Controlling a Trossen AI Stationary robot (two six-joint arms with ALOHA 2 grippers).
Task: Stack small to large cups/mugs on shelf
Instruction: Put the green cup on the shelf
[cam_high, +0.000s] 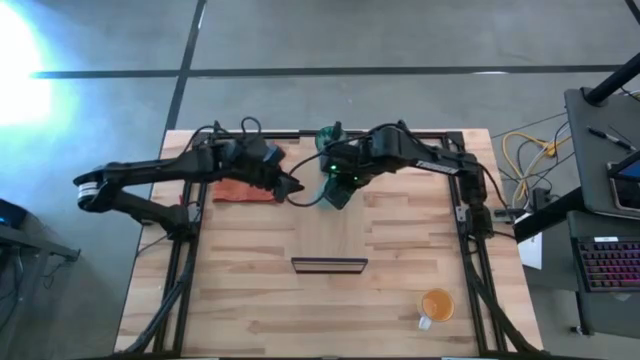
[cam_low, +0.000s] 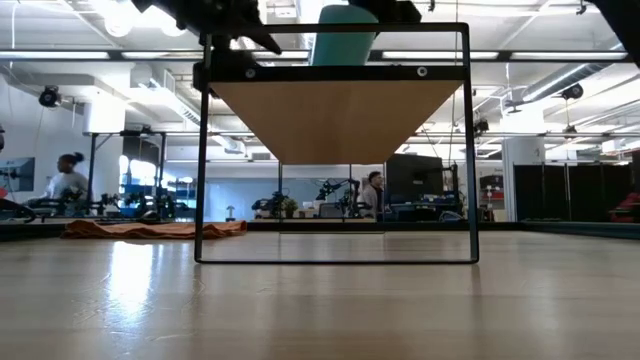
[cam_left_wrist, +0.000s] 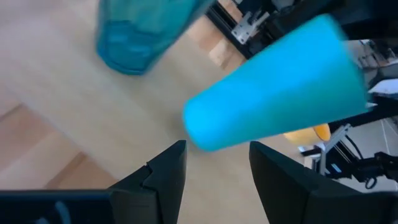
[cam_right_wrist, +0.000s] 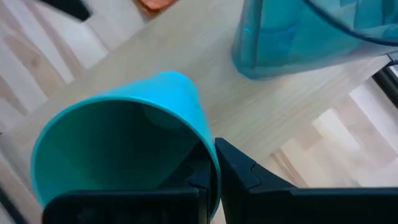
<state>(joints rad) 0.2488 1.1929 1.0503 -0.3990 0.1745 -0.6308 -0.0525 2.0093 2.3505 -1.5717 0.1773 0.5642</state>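
The opaque green cup (cam_right_wrist: 124, 149) is in my right gripper (cam_right_wrist: 214, 177) over the far part of the light-wood shelf (cam_high: 330, 235); it also shows in the low view (cam_low: 345, 40). The translucent teal tumbler (cam_right_wrist: 311, 37) stands on its base on the shelf just beyond the cup. My left gripper (cam_left_wrist: 214, 168) is open and empty, close beside the cup's wall (cam_left_wrist: 273, 87), its fingers pointing at it. The orange mug with the white handle (cam_high: 436, 305) stands on the table at the near right. My right gripper holds the green cup by its rim (cam_right_wrist: 208, 155), one finger inside the cup and one outside on the wall. The fingers come from above, slanting down into the open mouth. Whether the cup's base rests on the shelf, I cannot tell.
An orange-red cloth (cam_high: 240, 190) lies on the table under my left arm. The shelf stands on a dark metal frame (cam_low: 200, 160) above the tabletop. People and desks show in the room beyond the table (cam_low: 70, 180).
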